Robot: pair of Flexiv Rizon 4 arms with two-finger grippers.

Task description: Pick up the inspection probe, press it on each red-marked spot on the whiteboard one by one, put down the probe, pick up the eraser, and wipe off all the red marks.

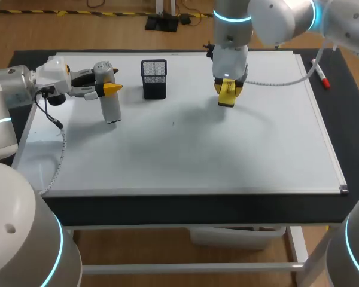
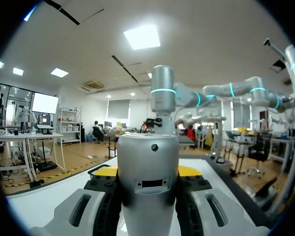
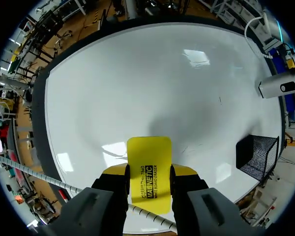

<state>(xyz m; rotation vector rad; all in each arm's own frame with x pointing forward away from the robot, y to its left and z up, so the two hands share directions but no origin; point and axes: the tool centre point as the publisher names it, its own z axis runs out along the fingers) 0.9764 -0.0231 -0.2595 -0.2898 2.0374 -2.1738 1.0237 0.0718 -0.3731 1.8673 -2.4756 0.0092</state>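
One probe (image 2: 148,187) in left gripper (image 1: 109,88), one eraser (image 3: 148,152) in right gripper (image 3: 148,172).

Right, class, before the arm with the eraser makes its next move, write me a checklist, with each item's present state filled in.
1. Right tool shut on the yellow rectangular eraser: ok.
2. Left tool shut on the silver cylindrical probe, well aside from the eraser: ok.
3. No red marks left on the white whiteboard: ok, none visible.
4. Eraser touching the whiteboard: no.
5. Black mesh cup apart from the eraser: ok.
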